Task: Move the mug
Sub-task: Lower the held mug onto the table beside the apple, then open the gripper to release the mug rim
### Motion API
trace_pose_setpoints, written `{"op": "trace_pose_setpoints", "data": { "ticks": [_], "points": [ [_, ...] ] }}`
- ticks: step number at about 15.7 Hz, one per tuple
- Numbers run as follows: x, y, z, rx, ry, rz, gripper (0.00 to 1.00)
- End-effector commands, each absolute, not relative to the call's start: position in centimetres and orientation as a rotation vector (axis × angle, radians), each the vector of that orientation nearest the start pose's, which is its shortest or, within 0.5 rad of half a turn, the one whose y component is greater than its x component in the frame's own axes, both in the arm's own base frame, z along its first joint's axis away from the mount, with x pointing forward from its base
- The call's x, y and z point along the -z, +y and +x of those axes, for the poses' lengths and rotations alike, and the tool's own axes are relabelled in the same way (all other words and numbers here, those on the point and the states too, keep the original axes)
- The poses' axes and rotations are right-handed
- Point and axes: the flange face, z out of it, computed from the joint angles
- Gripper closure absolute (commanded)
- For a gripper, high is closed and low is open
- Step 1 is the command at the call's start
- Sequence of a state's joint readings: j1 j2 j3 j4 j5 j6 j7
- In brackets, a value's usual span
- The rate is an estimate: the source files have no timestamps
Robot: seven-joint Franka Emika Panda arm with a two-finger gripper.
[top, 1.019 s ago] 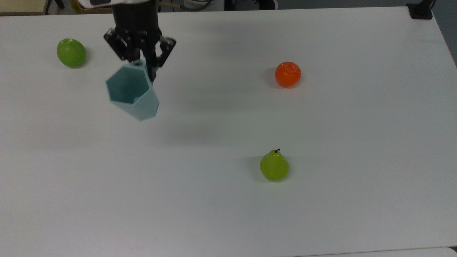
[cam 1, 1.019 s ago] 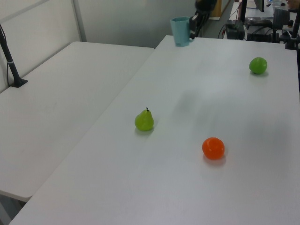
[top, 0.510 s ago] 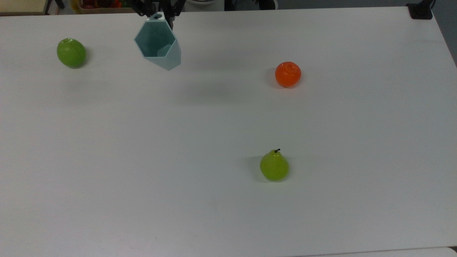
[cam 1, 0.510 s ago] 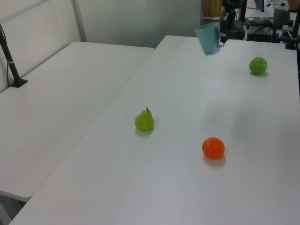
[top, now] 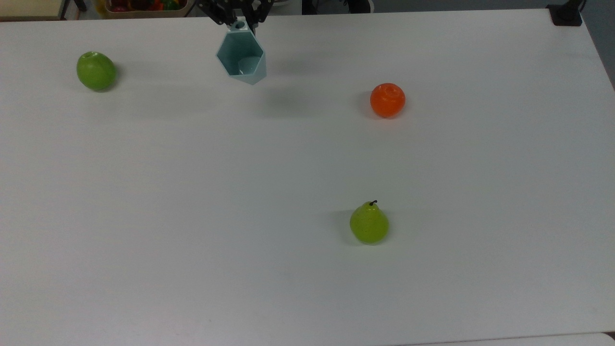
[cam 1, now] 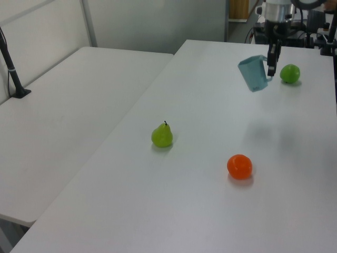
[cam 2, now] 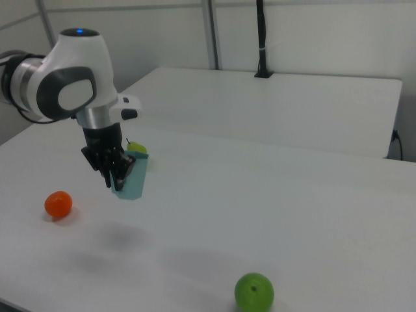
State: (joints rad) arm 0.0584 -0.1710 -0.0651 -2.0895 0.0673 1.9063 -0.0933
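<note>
Mug (top: pixel 241 59) (cam 1: pixel 254 74) (cam 2: pixel 133 177): held tilted, clear above the white surface (top: pixel 240 192), shadow beneath. Fingers (top: pixel 239 20) (cam 1: pixel 270 68) (cam 2: pixel 117 174) pinching the mug's handle, at its side. Green apple (cam 1: pixel 289 73) just beyond the fingers in the left view. Orange (top: pixel 387 100) and pear (top: pixel 368 224) resting well apart from the fingers, lower in the top view.

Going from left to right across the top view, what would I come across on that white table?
Green apple → mug, held up by the gripper at its handle → green pear → orange. The pear and orange sit almost level in that direction, with the pear's middle slightly further left.
</note>
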Motion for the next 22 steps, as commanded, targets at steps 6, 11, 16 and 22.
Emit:
{"op": "trace_pose_setpoints", "data": {
  "ticks": [6, 11, 16, 22],
  "points": [
    [-40.5, 1.0, 46.6, 0.076, -0.244, -3.15, 0.97],
    [-36.5, 0.5, 45.4, 0.159, -0.336, -3.202, 0.97],
    [-36.0, -0.9, 46.0, 0.229, -0.308, -3.212, 0.97],
    [-32.9, -1.0, 46.4, 0.157, -0.294, -3.212, 0.92]
  ]
}}
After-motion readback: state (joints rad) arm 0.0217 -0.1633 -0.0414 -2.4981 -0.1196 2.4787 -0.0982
